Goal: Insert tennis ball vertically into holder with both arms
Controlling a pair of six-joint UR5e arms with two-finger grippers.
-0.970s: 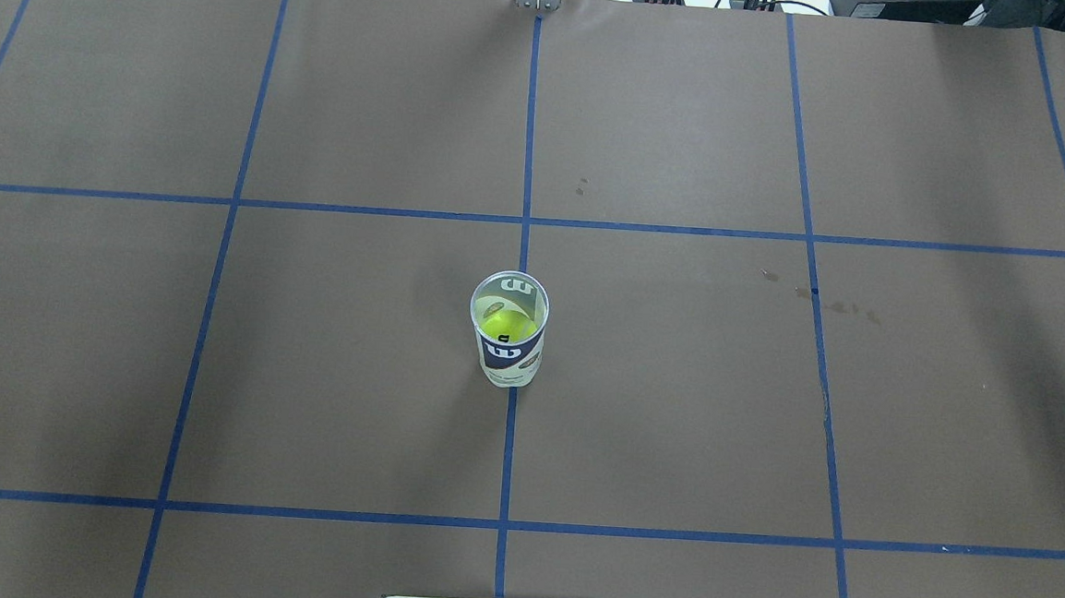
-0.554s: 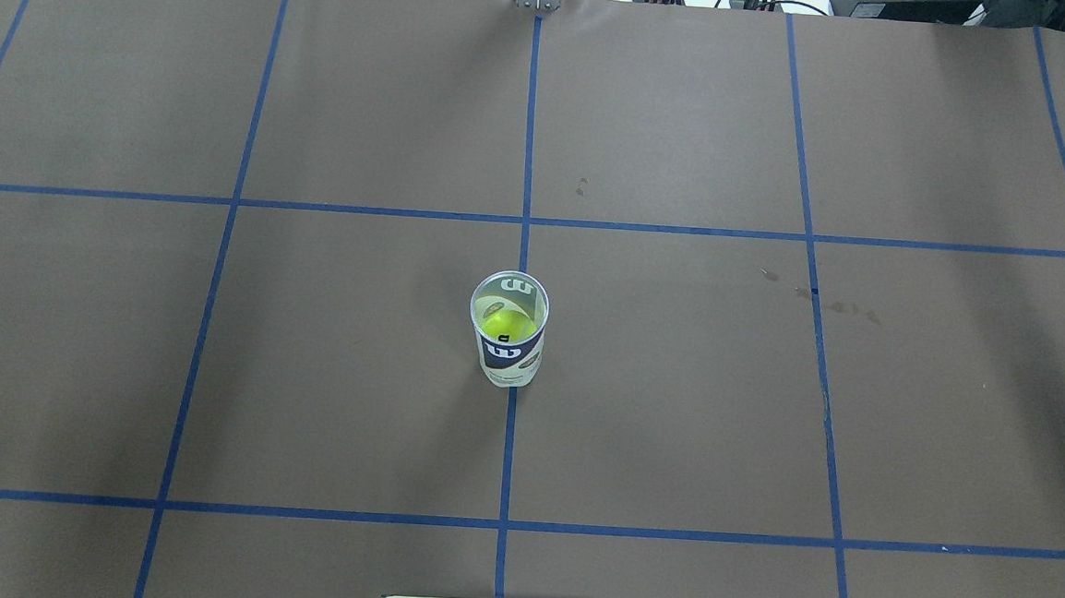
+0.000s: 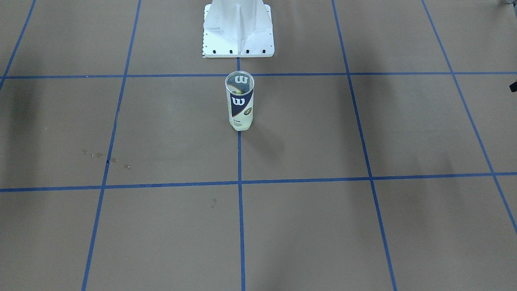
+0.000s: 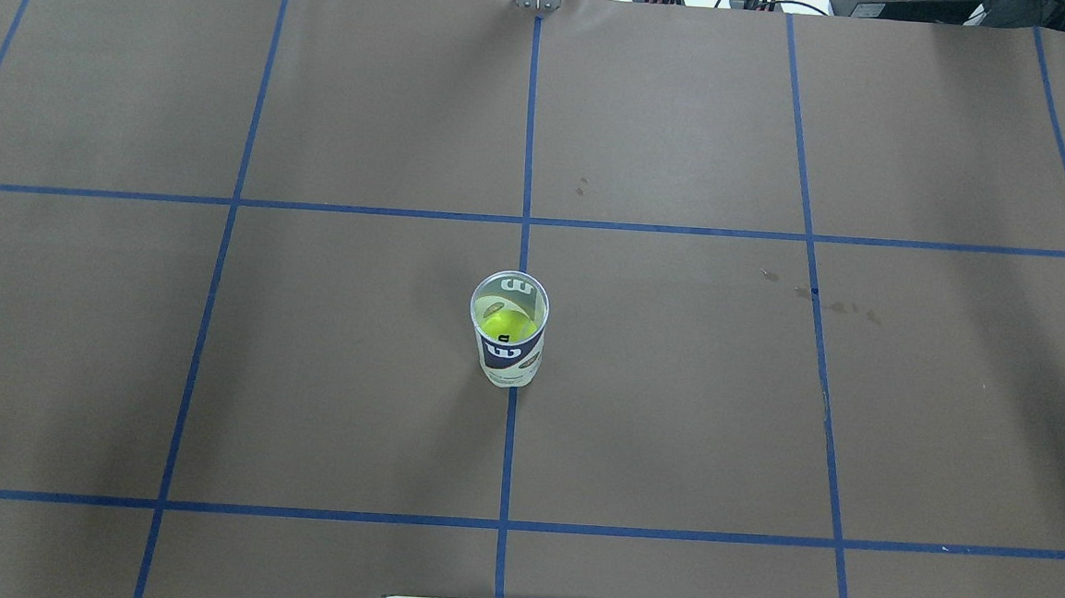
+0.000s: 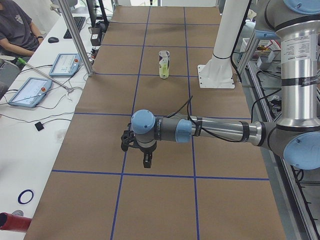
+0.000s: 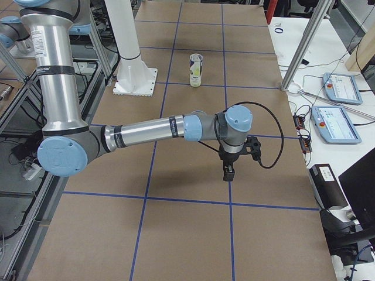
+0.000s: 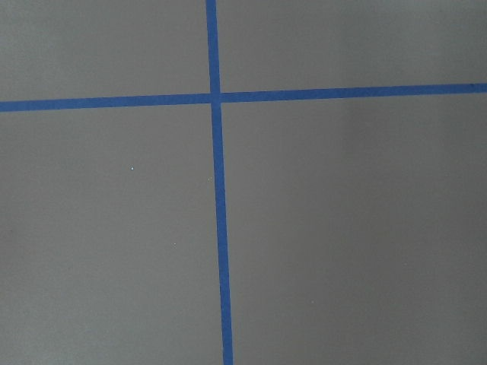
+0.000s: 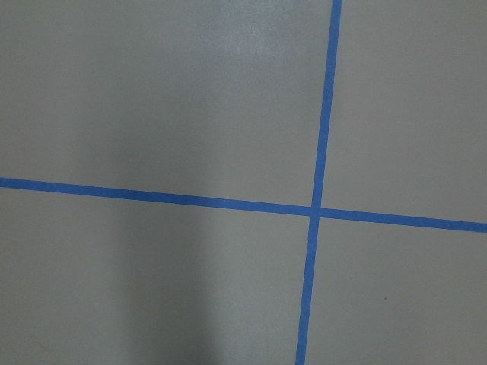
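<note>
The holder [image 4: 509, 335], a clear can with a navy Wilson label, stands upright near the table's middle on a blue tape line. It also shows in the front view [image 3: 240, 103] and the two side views [image 5: 164, 64] [image 6: 196, 70]. A yellow-green tennis ball [image 4: 505, 325] sits inside it, seen through the open top. My left gripper [image 5: 146, 162] hangs over the table far to the holder's left, my right gripper [image 6: 228, 174] far to its right. Both point down, touch nothing, and I cannot tell whether they are open or shut.
The white pedestal base [image 3: 238, 32] stands just behind the holder on the robot's side. Blue tape lines [image 4: 510, 446] grid the brown table cover. Tablets [image 5: 64, 64] and cables lie beyond the table's far edge, where a person [image 5: 17, 27] sits.
</note>
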